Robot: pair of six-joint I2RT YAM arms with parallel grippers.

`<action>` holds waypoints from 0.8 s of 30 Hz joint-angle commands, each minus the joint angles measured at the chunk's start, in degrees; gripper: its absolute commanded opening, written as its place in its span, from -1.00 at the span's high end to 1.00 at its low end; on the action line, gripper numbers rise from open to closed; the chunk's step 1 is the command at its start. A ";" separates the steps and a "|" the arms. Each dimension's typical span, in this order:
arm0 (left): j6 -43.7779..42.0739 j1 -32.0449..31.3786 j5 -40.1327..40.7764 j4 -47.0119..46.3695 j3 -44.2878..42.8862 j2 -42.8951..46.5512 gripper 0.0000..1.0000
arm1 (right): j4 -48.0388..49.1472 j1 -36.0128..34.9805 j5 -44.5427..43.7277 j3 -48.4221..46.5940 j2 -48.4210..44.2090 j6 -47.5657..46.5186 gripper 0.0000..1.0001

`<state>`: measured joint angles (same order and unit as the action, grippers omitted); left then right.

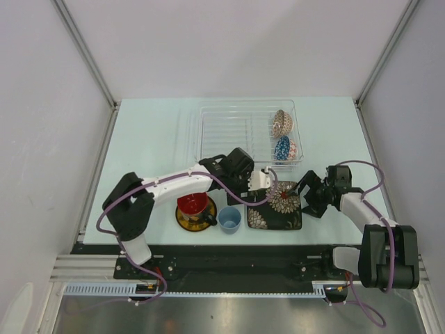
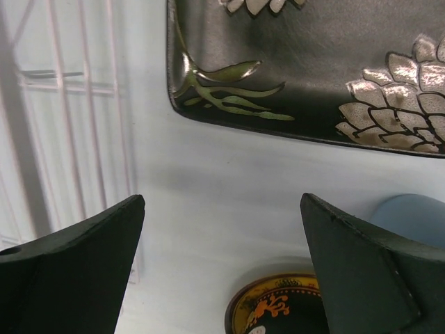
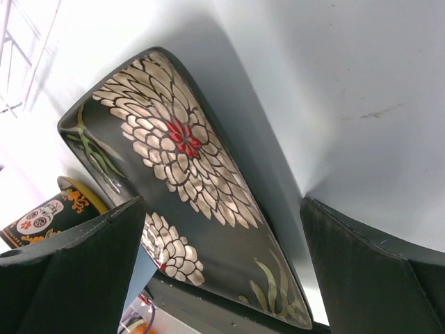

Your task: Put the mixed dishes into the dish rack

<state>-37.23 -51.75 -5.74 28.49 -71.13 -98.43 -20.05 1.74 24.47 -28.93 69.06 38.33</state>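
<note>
The clear dish rack [image 1: 229, 132] stands at the back middle. The red-white bowl [image 1: 281, 122] and the blue patterned bowl [image 1: 284, 147] stand on edge at its right end. The black floral square plate [image 1: 276, 210] lies near the front. My left gripper [image 1: 266, 186] is open and empty over the table just left of the plate. My right gripper [image 1: 311, 198] is open at the plate's right edge, with the plate [image 3: 181, 167] between its fingers. The dark red-lined mug [image 1: 193, 203] sits on the yellow-brown saucer [image 1: 186, 221]. The light blue cup [image 1: 229, 219] stands beside them.
White walls close in the table on the left, back and right. The saucer's rim [image 2: 247, 306], the cup [image 2: 410, 209] and the rack's ribs [image 2: 69, 104] show around the left fingers. The mug [image 3: 38, 221] shows beyond the plate in the right wrist view.
</note>
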 commanded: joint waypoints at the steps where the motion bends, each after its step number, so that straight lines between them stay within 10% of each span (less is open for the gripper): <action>1: -1.79 -0.72 -0.85 -2.21 -0.41 -3.07 -0.99 | 0.54 0.37 -0.48 1.07 1.61 -2.29 -0.99; 24: -3.20 -3.80 -4.46 -3.00 -8.32 -13.01 -0.99 | 1.07 1.16 2.34 1.07 4.42 -3.79 -0.87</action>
<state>-39.55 -54.11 -7.31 27.59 -75.75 -110.39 -17.67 2.87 28.45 -28.97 71.53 37.15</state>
